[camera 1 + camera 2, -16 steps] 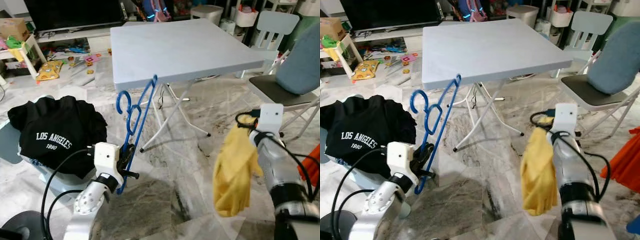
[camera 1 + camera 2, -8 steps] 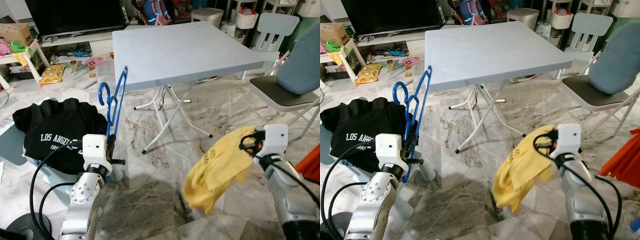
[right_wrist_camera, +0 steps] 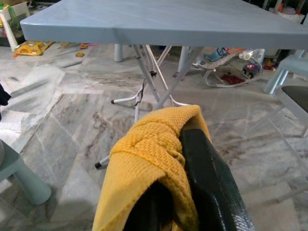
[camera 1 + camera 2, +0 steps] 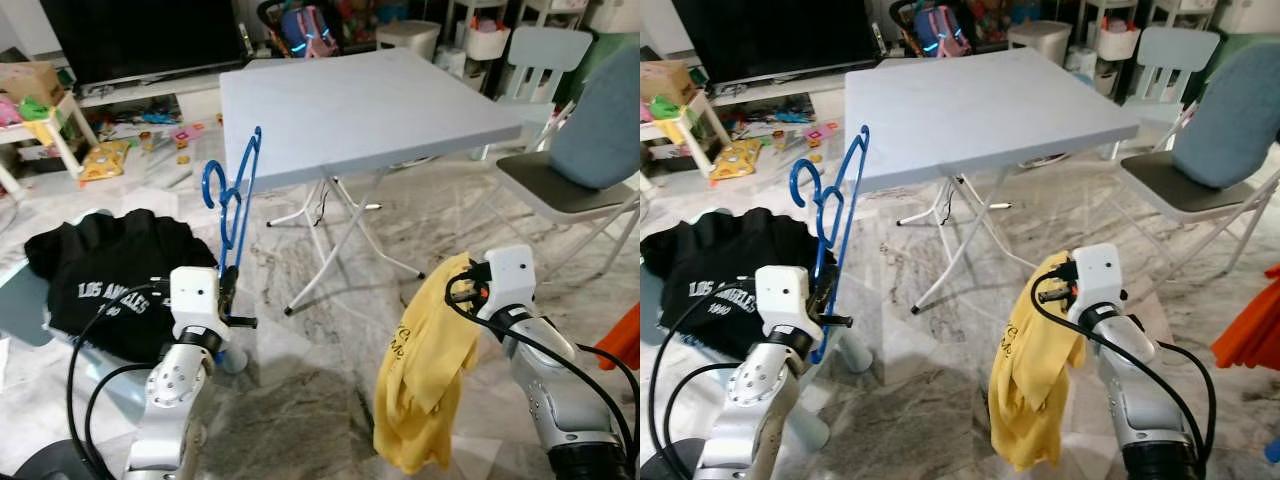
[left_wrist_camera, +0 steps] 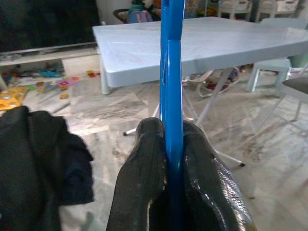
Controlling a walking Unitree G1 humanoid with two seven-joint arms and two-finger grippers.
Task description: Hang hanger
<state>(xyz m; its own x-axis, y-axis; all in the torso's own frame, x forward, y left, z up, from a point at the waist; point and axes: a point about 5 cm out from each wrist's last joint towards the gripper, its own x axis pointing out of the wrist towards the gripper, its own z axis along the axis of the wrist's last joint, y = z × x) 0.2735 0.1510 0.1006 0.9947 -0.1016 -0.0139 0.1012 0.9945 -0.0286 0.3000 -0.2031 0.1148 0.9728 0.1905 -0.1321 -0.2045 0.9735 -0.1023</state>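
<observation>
A blue plastic hanger (image 4: 238, 195) stands nearly upright at the left, hook pointing left, in front of the table's near left corner. My left gripper (image 4: 228, 292) is shut on its lower bar; in the left wrist view the two black fingers (image 5: 144, 168) pinch the blue bar (image 5: 172, 72). At the right, my right gripper (image 4: 468, 290) is shut on a yellow garment (image 4: 425, 370) that hangs down limp towards the floor. In the right wrist view the yellow knit (image 3: 144, 168) bunches over one black finger (image 3: 207, 178).
A light blue folding table (image 4: 350, 100) stands just ahead on a marble floor. A black printed shirt (image 4: 110, 280) lies over a low stool at the left. A grey chair (image 4: 575, 170) is at the right, a small white chair (image 4: 540, 55) behind, and toys lie at the far left.
The hanger has gone from leaning right to nearly upright. The yellow garment swung out to the left half a second ago and now hangs straight down again. The view shifted a little.
</observation>
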